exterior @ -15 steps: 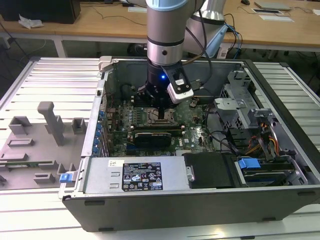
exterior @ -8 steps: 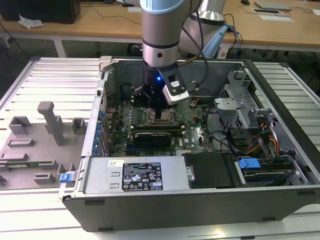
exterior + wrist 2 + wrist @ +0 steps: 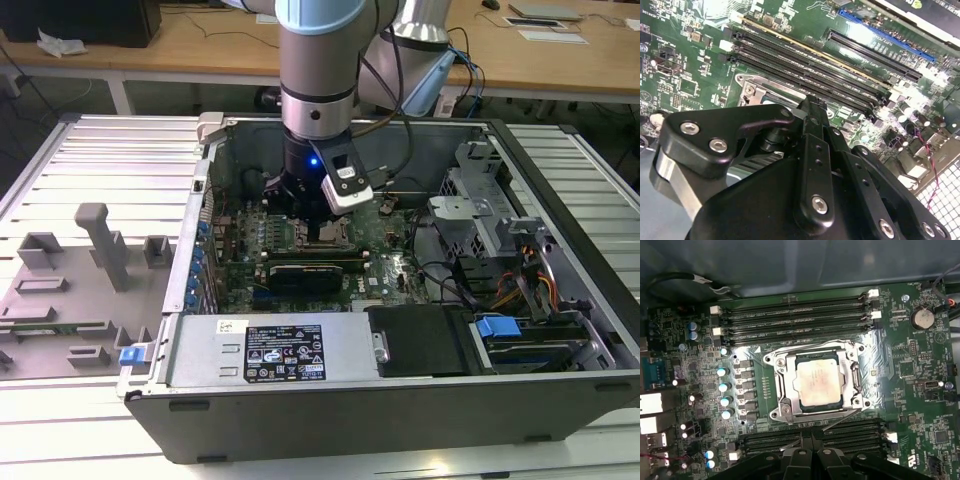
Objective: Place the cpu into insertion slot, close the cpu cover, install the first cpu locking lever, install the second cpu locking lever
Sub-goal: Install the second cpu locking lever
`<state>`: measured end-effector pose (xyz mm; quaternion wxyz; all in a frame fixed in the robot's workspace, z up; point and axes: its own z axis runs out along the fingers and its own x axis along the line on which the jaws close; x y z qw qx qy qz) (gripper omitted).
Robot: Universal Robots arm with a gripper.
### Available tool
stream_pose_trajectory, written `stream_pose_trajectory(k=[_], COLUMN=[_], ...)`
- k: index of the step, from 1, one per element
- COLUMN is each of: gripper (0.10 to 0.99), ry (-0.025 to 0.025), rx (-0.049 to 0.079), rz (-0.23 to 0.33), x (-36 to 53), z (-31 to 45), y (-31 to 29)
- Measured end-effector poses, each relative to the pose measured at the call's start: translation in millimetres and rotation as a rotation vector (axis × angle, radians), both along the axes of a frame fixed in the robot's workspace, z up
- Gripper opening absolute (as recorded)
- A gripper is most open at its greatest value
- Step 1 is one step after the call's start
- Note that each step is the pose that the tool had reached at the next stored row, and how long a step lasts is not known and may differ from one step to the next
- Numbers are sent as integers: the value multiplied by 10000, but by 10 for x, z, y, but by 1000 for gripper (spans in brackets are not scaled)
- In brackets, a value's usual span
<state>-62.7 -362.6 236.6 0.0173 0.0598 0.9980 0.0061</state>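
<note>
memory slots (image 3: 795,320) flanking cpu (image 3: 818,382), cpu cover (image 3: 775,360) down

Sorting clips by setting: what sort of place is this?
Probably a lab or workshop bench for computer assembly. An open desktop computer case lies on a slatted metal table, grey fixture blocks stand beside it, and wooden desks sit behind.

cpu (image 3: 818,384) in insertion slot (image 3: 783,405), cpu cover (image 3: 812,347) down around it, memory slots (image 3: 795,317) beside
</note>
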Motion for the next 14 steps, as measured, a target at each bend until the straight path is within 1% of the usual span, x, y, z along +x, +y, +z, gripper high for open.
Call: stream_pose_trajectory(k=[3, 7, 11, 12, 13, 14], gripper=[106, 106, 106, 106, 106, 106], ry=[-12, -48, -54, -61, -77, -81], rx=[-3, 11, 43, 94, 224, 297], rz=[0, 0, 1, -1, 0, 0], x=[-20, -53, -78, -95, -113, -119], z=[-11, -28, -34, -37, -51, -58], y=[-3, -19, -40, -50, -64, -71])
